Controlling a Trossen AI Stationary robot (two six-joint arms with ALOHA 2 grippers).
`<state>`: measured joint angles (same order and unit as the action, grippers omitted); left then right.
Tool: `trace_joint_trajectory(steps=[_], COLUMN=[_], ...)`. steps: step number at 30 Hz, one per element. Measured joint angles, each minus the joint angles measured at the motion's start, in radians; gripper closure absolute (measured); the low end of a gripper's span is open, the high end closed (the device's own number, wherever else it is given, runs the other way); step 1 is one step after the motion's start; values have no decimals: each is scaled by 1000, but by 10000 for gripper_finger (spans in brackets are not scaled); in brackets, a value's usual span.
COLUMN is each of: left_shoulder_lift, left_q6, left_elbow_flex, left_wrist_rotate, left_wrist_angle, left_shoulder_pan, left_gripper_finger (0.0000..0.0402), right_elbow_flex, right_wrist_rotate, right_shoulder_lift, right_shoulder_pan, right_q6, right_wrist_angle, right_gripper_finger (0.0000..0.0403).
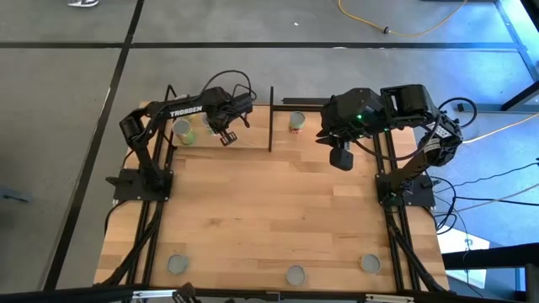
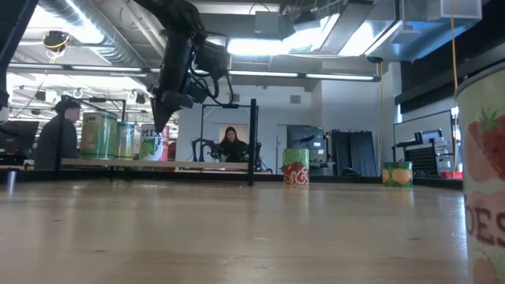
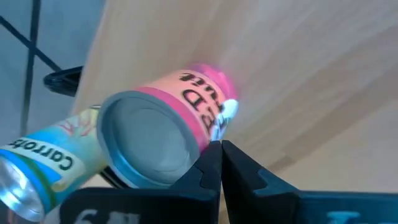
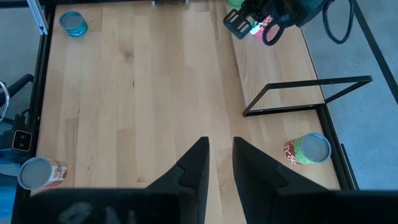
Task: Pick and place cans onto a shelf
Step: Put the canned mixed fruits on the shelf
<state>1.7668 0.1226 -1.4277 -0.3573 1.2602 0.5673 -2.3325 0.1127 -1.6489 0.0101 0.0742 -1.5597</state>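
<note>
The shelf (image 1: pixel 253 126) runs along the table's far edge, with black rods (image 1: pixel 270 118). At its left end stand a carrot-labelled can (image 3: pixel 43 165), a pink-labelled can (image 3: pixel 161 124) and another can (image 1: pixel 181 129); they also show in the low view (image 2: pixel 99 134). My left gripper (image 3: pixel 221 152) is shut, just above and beside the pink can. One more can (image 1: pixel 296 120) stands on the table, right of the shelf. My right gripper (image 4: pixel 219 149) is open and empty, above the table's far right (image 1: pixel 341 158). My left gripper has its shut fingertips (image 3: pixel 214 155) right beside the pink can's label (image 3: pixel 208 121), near the can's top rim, slanting down from above. I cannot tell whether they touch it. The can stands on the shelf.
Three cans stand along the table's near edge (image 1: pixel 177 264), (image 1: pixel 295 274), (image 1: pixel 370 263); one fills the low view's right edge (image 2: pixel 481 173). A green-yellow can (image 2: pixel 397 173) stands at the far right. People show in the room beyond (image 2: pixel 59 134).
</note>
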Motion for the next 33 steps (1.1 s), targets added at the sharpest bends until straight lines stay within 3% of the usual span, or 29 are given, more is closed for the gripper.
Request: trace_joint_trajectory(steps=[17, 24, 33], left_shoulder_lift=[0, -8, -7], left_q6=[-152, -128, -133], left_elbow_flex=[0, 0, 0], left_wrist_rotate=[-70, -13, -45], left_wrist_angle=[-50, 32, 56], left_shoulder_pan=[111, 81, 102], left_gripper_finger=[401, 401, 401], right_elbow_flex=[0, 0, 0], right_wrist_rotate=[0, 0, 0], right_shoulder_lift=[0, 0, 0], right_shoulder_pan=[0, 0, 0], right_q6=[-3, -4, -4], right_wrist_angle=[31, 31, 32], right_gripper_finger=[330, 330, 330])
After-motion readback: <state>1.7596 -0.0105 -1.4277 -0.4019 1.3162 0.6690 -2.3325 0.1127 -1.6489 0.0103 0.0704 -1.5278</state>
